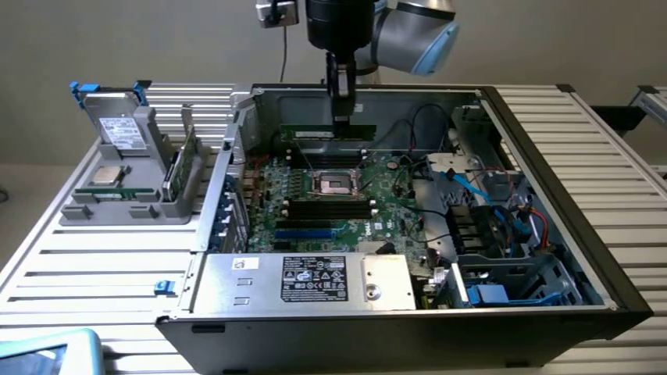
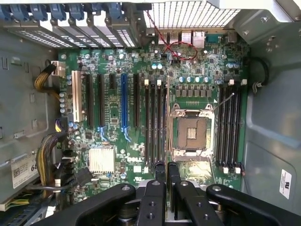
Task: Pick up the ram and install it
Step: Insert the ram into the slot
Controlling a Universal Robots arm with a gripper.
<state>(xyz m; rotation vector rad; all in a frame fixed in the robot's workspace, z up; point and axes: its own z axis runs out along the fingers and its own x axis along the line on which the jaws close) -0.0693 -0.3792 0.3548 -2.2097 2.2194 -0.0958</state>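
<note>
You see the claw (image 1: 342, 117) over the open computer case (image 1: 583, 234), clamped on the ram (image 1: 312, 132), held level at the motherboard's (image 1: 386, 176) far side. A grey holder (image 1: 115, 211) sits on the slatted surface (image 1: 94, 266), exterior view's left.

Grey holder (image 1: 115, 209) with processor chip (image 1: 108, 173) on slatted table (image 1: 94, 266), beside open computer case (image 1: 396, 332)

Exterior view sits high, slanting down over the whole open black metal computer case (image 1: 417, 336); wrist view hangs close, straight down onto the large green motherboard (image 2: 113, 113), shared ground for both.
</note>
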